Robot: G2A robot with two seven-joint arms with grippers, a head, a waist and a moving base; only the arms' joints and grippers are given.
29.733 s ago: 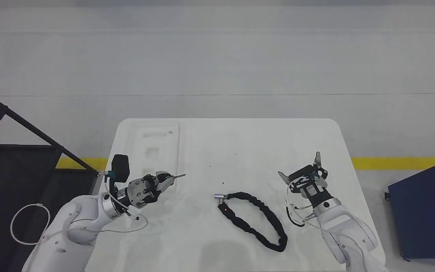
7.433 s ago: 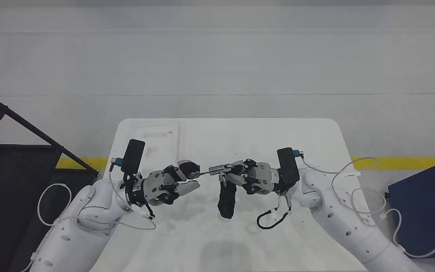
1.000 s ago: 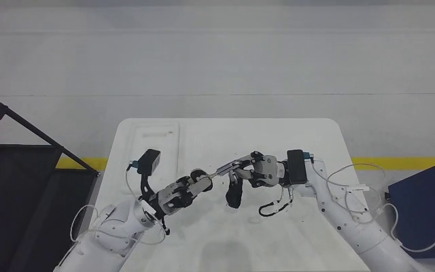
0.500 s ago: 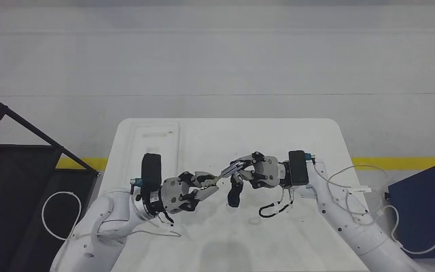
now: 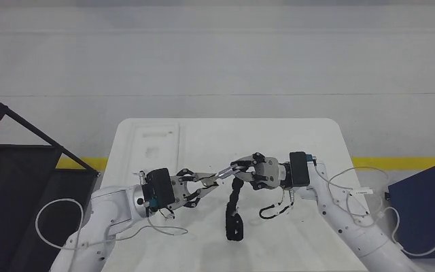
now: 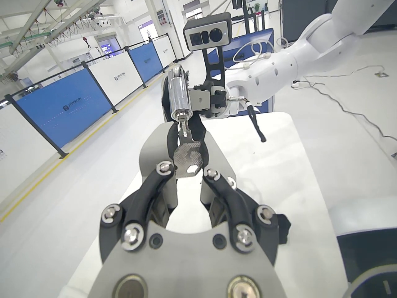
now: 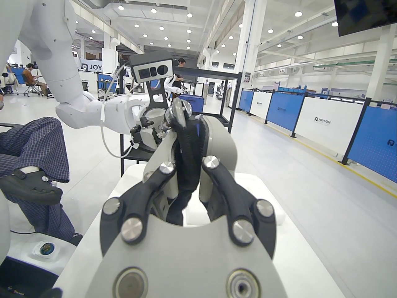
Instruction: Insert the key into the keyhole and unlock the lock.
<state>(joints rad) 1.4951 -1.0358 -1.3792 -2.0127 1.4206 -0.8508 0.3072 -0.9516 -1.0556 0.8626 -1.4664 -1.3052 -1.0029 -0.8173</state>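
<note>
Top view: one bench, two end effectors, one key, one lock, one chain; the left end effector and right end effector face each other tip to tip above the bench's middle; key and lock between them are too small to separate; the black chain hangs from the right end effector as a single strand.

Left wrist view: the key's blade sits in the chrome lock's keyhole; the left end effector's fingers are beside the key's head; contact cannot be determined.

Right wrist view: the right end effector is clamped on the chain just behind the lock; the key cannot be made out.
</note>
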